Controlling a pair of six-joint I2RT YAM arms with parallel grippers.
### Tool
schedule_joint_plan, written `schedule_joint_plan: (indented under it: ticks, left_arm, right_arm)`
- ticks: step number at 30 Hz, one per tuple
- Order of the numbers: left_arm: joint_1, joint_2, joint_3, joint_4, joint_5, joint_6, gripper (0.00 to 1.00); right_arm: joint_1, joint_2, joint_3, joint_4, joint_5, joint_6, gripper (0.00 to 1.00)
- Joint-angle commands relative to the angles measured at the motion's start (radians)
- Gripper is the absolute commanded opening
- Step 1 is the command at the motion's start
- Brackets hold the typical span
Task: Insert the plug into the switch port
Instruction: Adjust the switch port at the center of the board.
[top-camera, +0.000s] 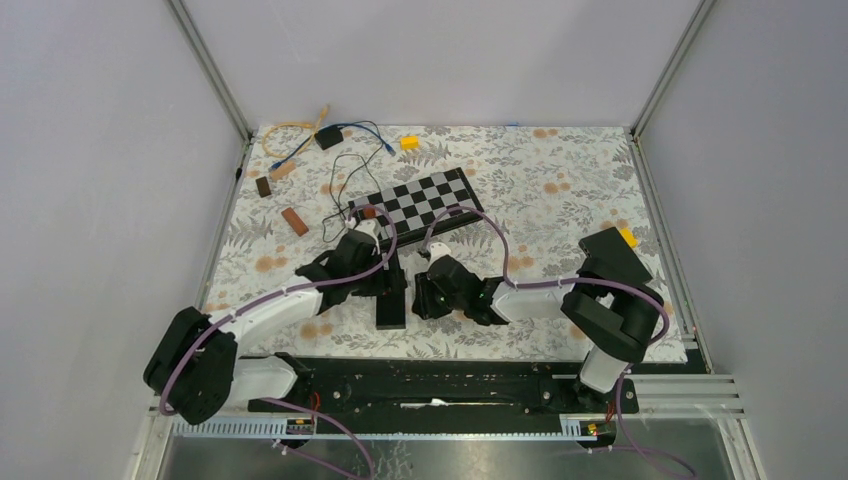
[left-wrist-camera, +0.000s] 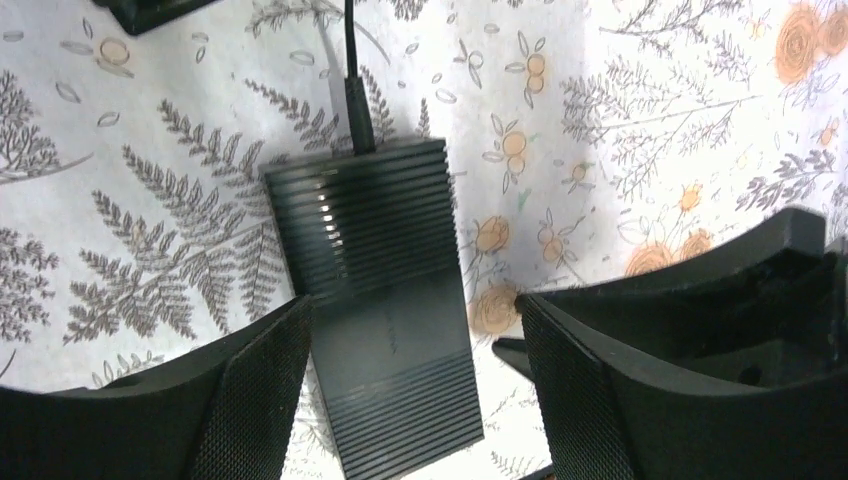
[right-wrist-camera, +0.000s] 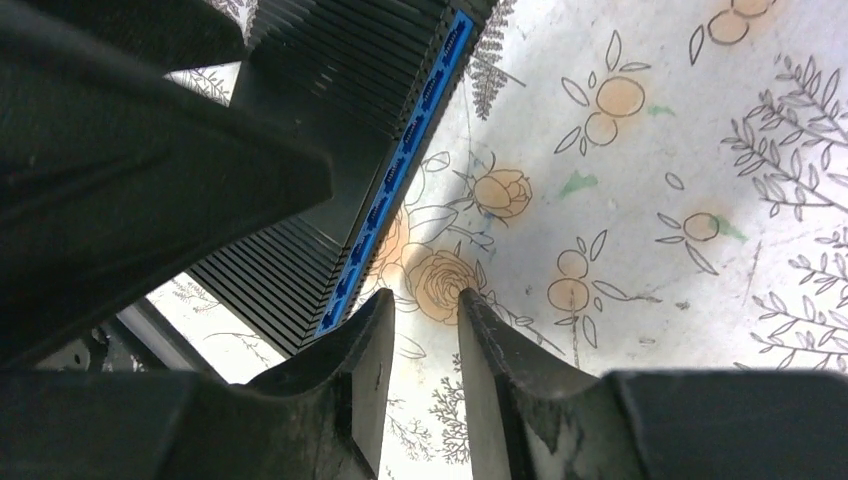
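Back left of the floral cloth (top-camera: 560, 190): small black box (top-camera: 328, 138) with a blue cable (top-camera: 292, 155) running off it. Two brown blocks lay nearer, the larger (top-camera: 294, 221) beside the left arm's reach. A yellow block (top-camera: 409, 143) sat at the back and a chessboard (top-camera: 425, 197) lay mid-table.

Left gripper (left-wrist-camera: 415, 312) hung over the switch (left-wrist-camera: 385, 300), which lay flat on the cloth near the table's centre, long axis running near to far. Its fingers (left-wrist-camera: 250, 400) stood wide apart and straddled the ribbed black case. The left pad was just at the case's edge, the other pad clear of it with cloth showing between. Not clamped.

A black cable (left-wrist-camera: 352, 60) met the far short end of the switch through a thicker black sleeve. Could not tell whether this was the task's plug, nor whether it was fully seated.

Right gripper (right-wrist-camera: 425, 296) sat low just to the right of the switch, facing its long side. The blue port row (right-wrist-camera: 400, 165) ran along that side. Its fingers (right-wrist-camera: 365, 380) were a narrow gap apart, with only cloth visible between them and nothing gripped.
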Motion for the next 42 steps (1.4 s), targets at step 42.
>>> schedule_joint_plan:
  ticks: [42]
  left_arm:
    - [0.010,0.049,-0.059,0.150,-0.054,-0.063,0.63]
  right_arm:
    - [0.024,0.067,-0.037,0.129,-0.184,0.097,0.02]
